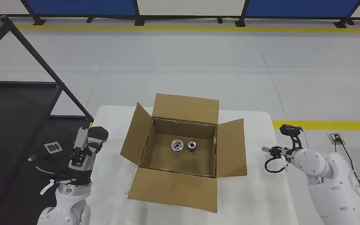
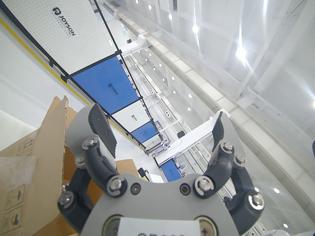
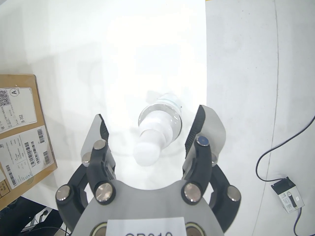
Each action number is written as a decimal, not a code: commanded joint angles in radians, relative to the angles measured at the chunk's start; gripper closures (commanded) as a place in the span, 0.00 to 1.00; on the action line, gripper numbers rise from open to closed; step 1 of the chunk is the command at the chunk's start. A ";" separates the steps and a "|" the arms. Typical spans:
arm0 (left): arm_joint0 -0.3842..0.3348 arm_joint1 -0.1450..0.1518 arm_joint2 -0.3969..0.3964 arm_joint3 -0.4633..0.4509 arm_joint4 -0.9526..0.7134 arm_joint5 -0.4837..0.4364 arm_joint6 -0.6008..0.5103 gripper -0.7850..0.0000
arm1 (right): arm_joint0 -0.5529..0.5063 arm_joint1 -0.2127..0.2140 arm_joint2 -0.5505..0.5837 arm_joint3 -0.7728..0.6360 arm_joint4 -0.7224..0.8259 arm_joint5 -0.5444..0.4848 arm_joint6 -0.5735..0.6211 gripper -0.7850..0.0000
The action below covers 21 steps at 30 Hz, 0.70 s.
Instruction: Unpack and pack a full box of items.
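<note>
Right pincer (image 3: 150, 111) above white table (image 1: 112, 119), grey floor (image 1: 185, 62), yellow floor line (image 1: 185, 27)

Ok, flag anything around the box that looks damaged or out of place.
The box flap beside the left gripper has a ragged, torn edge, with a patch of clear tape stuck on it. That gripper is open and points up at the ceiling, not at the box. Nothing looks spilled.
</note>
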 commanded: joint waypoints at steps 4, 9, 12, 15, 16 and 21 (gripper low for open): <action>0.000 0.000 0.000 0.000 0.000 0.000 0.000 0.00 | -0.048 0.009 0.052 -0.181 0.051 -0.028 -0.026 0.00; 0.000 0.000 0.000 0.000 0.000 0.000 0.000 0.00 | -0.150 0.014 0.082 -0.558 0.093 -0.031 -0.031 0.00; 0.000 0.000 0.000 0.000 0.000 0.000 0.000 0.00 | -0.197 0.014 0.056 -0.768 0.112 -0.048 -0.013 0.00; 0.016 0.000 -0.006 -0.009 -0.013 0.000 0.013 0.00 | -0.206 0.014 -0.004 -0.881 0.143 -0.091 0.025 0.00; 0.022 0.000 -0.009 -0.011 -0.018 -0.005 0.021 0.00 | -0.200 0.014 -0.036 -0.898 0.150 -0.104 0.047 0.00; 0.049 -0.001 -0.036 -0.008 -0.043 -0.026 0.057 0.00 | -0.086 0.000 -0.256 -0.828 0.095 -0.113 0.131 0.00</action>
